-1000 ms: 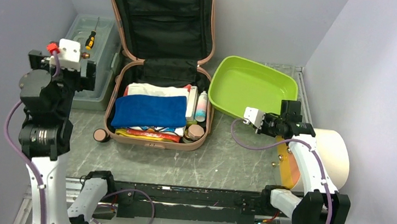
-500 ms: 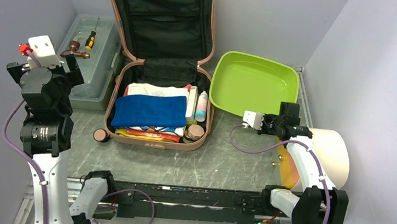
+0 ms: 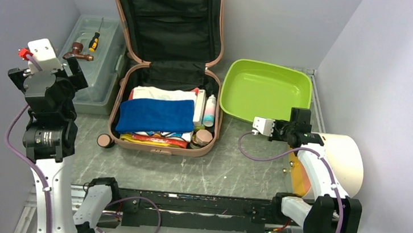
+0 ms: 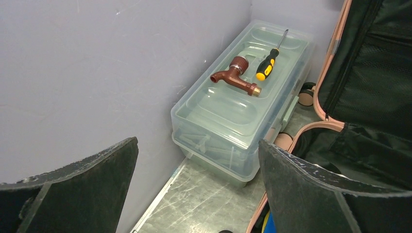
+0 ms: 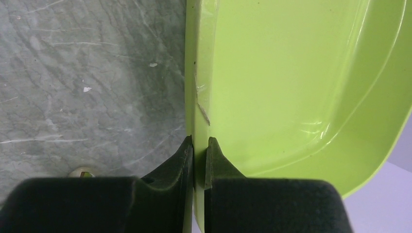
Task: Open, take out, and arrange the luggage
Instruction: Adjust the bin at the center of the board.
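Observation:
The luggage (image 3: 155,149), a salmon-pink hard-shell suitcase, lies open at the table's middle. Its black-lined lid (image 4: 374,73) stands up against the back wall. A blue folded cloth (image 3: 156,114), other clothes and small bottles (image 3: 209,110) fill the lower half. My left gripper (image 3: 48,73) hangs raised left of the suitcase. In the left wrist view it (image 4: 197,145) is open, with the toolbox and some table in view between its fingers. My right gripper (image 3: 300,113) is shut on the near rim of the lime green tray (image 3: 264,90). The wrist view shows its jaws (image 5: 200,141) pinching that thin rim (image 5: 199,73).
A translucent toolbox (image 3: 101,92) stands at the back left against the wall, touching the suitcase. On its lid (image 4: 228,116) lie a screwdriver (image 4: 268,63) and a brown tap (image 4: 235,75). A cream roll with an orange disc (image 3: 343,158) sits at the right edge.
My left arm has swung left, away from the toolbox, uncovering the tap on its lid. The right gripper has drawn the tray a little to the right and nearer.

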You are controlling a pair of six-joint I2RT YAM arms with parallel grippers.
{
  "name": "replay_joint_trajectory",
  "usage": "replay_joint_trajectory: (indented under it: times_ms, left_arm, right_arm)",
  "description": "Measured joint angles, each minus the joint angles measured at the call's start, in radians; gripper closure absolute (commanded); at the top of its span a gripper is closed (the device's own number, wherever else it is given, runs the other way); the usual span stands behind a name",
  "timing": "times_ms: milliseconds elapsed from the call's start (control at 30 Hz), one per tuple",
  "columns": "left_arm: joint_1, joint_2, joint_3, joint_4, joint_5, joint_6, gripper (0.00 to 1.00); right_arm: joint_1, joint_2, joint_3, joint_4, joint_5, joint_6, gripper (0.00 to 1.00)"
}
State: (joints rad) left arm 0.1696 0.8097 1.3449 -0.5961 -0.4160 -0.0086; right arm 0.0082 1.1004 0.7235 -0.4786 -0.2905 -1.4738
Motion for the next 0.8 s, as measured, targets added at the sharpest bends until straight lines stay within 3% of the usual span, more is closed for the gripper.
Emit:
replay_joint_trajectory:
  times_ms: [133, 367, 567, 800]
  left_arm:
    - [0.004, -0.005, -0.005, 0.001, 0.002, -0.004, 0.0]
    - [0.011, -0.014, -0.025, 0.0, 0.017, -0.008, 0.01]
    - [0.014, -0.014, -0.029, 0.0, 0.036, -0.013, 0.0]
    - [0.024, -0.016, -0.048, 0.004, 0.06, -0.014, 0.01]
  right_arm:
    - [0.002, 0.013, 0.0, 0.01, 0.006, -0.001, 0.66]
    - [0.009, 0.046, 0.035, 0.018, 0.008, 0.027, 0.35]
    - [0.028, 0.046, 0.044, 0.017, -0.013, 0.047, 0.22]
    - [0.153, 0.083, 0.053, 0.01, -0.029, 0.073, 0.22]
